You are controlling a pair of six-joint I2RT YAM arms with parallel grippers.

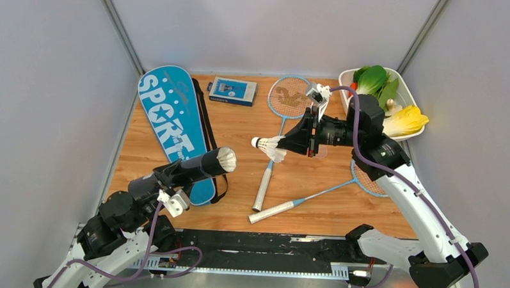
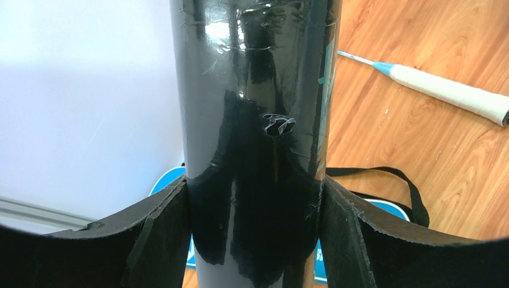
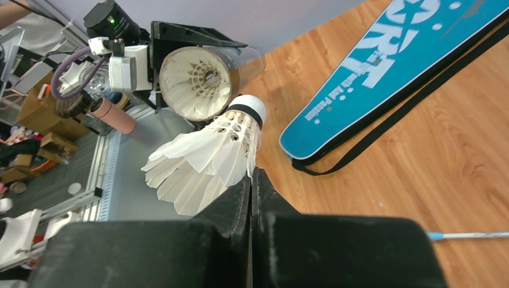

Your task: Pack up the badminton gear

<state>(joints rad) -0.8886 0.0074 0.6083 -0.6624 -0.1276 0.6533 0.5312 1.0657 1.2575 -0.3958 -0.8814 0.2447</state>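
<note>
My left gripper [image 1: 174, 173] is shut on the long black tube [image 1: 200, 166], held off the table with its open end toward the right; white shuttlecock feathers [image 1: 226, 159] fill the mouth. In the left wrist view the tube [image 2: 255, 120] sits between both pads. My right gripper [image 1: 302, 138] is shut on a feather of a white shuttlecock [image 1: 268, 146], cork end toward the tube. In the right wrist view the shuttlecock [image 3: 207, 159] hangs just before the tube mouth [image 3: 198, 84]. Two light-blue rackets [image 1: 286, 97] [image 1: 366, 177] lie on the table. The blue SPORT cover [image 1: 173, 125] lies at the left.
A small blue box [image 1: 232, 91] lies at the back centre. A white tray of vegetables [image 1: 405, 91] stands at the back right. Grey walls close in left, back and right. The cover's black strap [image 3: 384, 126] trails over the wood.
</note>
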